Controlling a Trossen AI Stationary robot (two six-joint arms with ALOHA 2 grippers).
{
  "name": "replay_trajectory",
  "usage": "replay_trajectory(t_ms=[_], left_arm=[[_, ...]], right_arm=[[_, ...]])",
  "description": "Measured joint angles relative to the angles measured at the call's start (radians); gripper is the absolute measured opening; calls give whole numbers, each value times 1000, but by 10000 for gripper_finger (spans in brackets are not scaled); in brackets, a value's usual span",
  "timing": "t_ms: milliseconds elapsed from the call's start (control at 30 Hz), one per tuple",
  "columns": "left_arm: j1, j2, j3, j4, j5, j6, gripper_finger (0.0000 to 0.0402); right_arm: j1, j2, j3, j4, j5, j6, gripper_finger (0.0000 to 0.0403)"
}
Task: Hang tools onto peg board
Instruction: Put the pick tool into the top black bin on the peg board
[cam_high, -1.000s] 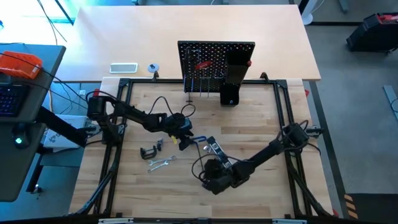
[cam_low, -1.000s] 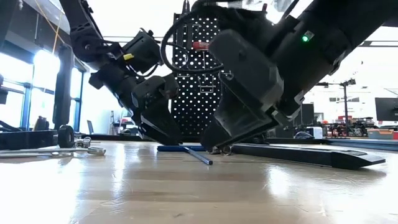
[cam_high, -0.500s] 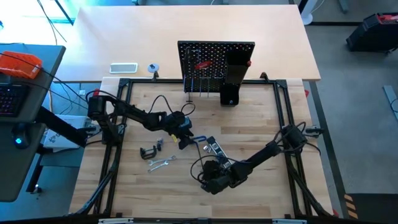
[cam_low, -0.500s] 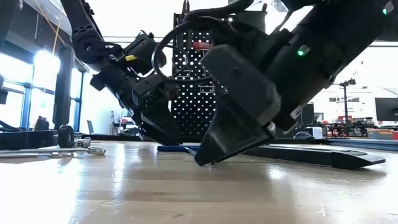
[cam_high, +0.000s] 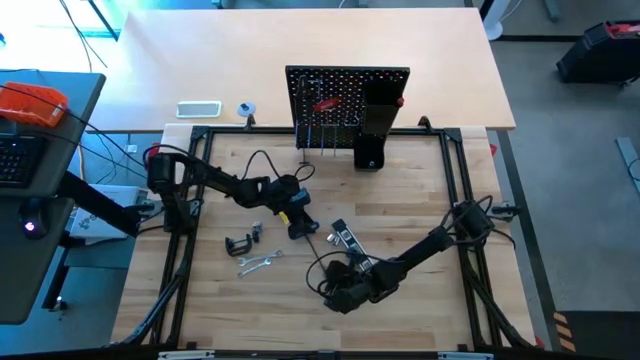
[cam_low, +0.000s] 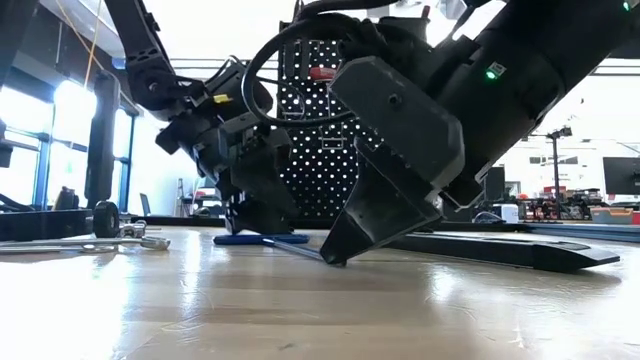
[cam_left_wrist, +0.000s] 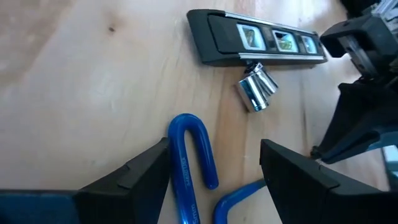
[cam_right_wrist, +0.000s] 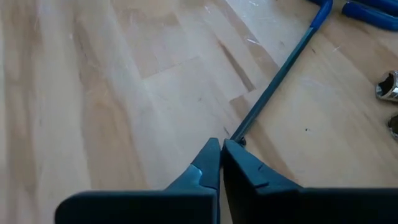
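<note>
Blue T-handle hex key (cam_left_wrist: 186, 162) flat on the wood at table centre, 6 o'clock of peg board (cam_high: 347, 105) | right gripper (cam_right_wrist: 221, 152) just snapped together at shaft tip, apparently missing it | left gripper (cam_left_wrist: 214, 171) spread astride the handle | left wrist view shows level (cam_left_wrist: 258, 43), socket (cam_left_wrist: 256, 93)

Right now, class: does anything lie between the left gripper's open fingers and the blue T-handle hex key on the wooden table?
Nothing visible does. The left gripper is open, its fingers straddling the blue T-handle hex key's looped handle. The small silver socket and black bar level lie beyond it.
</note>
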Motion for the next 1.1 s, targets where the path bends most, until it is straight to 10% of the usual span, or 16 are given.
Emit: replay_trajectory(t_ms=[400,1100], left_arm=[[-3,-1,61,-99,215,-4,234],[18,-38,78,-253,173,85,234]], right_arm=[[0,2,-1,9,28,4,0],[-6,1,-8,67,79,-145,6]])
